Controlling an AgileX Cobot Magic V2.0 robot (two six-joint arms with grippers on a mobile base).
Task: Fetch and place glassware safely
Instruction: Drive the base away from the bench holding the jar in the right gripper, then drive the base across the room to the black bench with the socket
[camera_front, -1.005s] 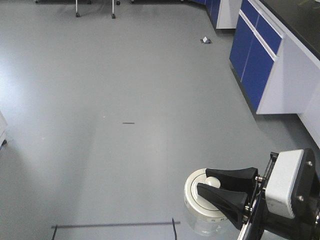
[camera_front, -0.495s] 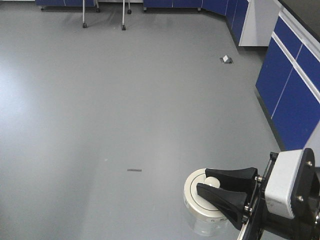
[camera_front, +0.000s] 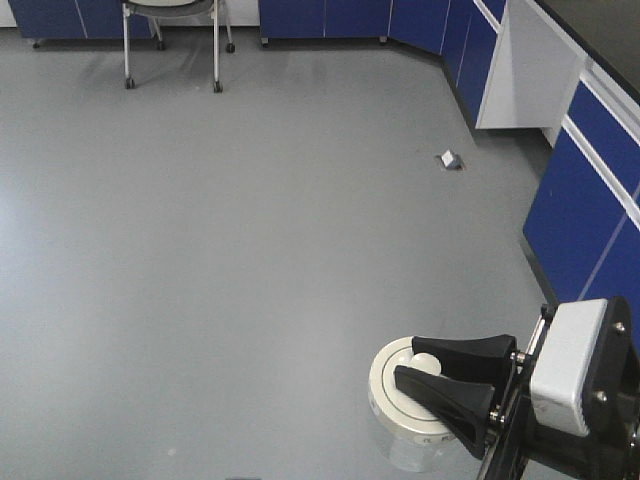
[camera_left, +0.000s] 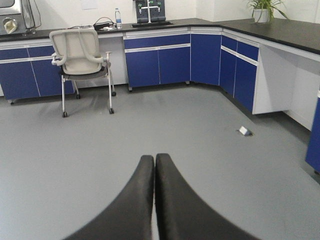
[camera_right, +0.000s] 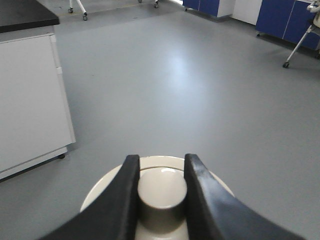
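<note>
Since the small squat clear glass jar with cream-white round lid hangs lower right of frame, only its knob pinched between the fingers of the right gripper, best carry level and slow; lid could slip off. Fingers of the left gripper pressed together, empty.

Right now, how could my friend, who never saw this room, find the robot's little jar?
Start at the blue cabinets on the right, then drop to the robot arm in the front view's bottom right corner. Its right hand pinches the knob of a small clear jar above the grey floor. Its wide, round cream lid matches nothing else here.
</note>
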